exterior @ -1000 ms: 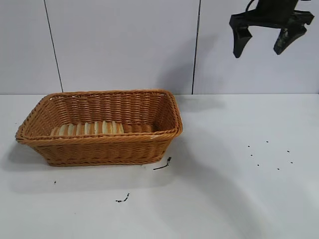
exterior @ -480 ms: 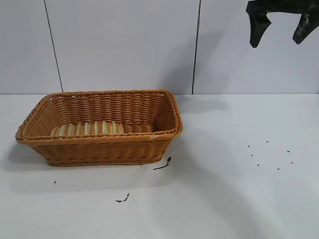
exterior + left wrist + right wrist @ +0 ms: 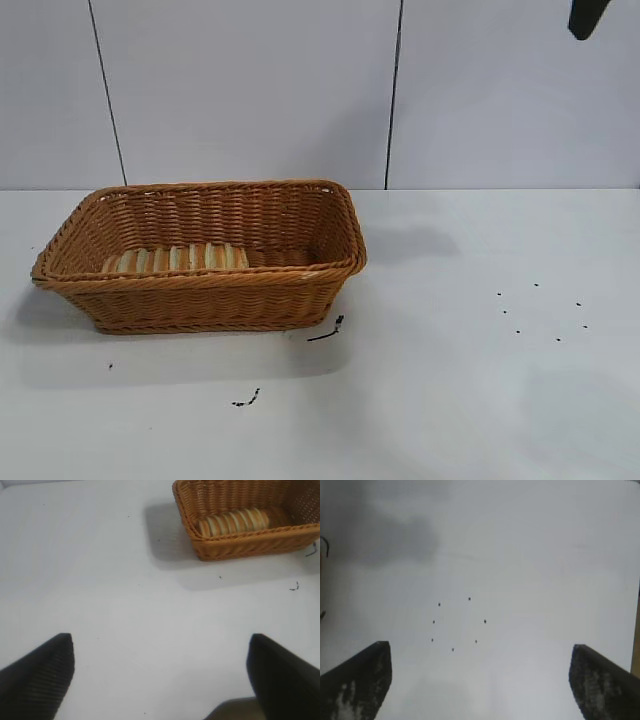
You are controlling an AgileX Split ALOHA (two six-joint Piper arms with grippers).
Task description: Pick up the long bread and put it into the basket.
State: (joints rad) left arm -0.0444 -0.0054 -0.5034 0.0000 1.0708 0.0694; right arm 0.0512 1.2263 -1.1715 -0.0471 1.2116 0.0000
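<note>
The long bread (image 3: 178,258) lies inside the orange-brown wicker basket (image 3: 200,295) at the table's left, along its near wall; the left wrist view shows the long bread (image 3: 232,522) in the basket (image 3: 240,547) too. Only one dark fingertip (image 3: 585,18) of my right arm shows at the exterior view's top right corner, high above the table. In its wrist view my right gripper (image 3: 480,680) is open and empty over bare table. My left gripper (image 3: 160,672) is open and empty above the white table, well away from the basket.
A ring of small black dots (image 3: 540,312) marks the table at the right, also seen as dots (image 3: 457,625) under the right gripper. Two black scraps (image 3: 328,330) (image 3: 246,399) lie in front of the basket. A grey wall stands behind.
My right gripper has risen and moved right, from fully in view at the top right to almost out of the exterior view. The basket and bread have not moved.
</note>
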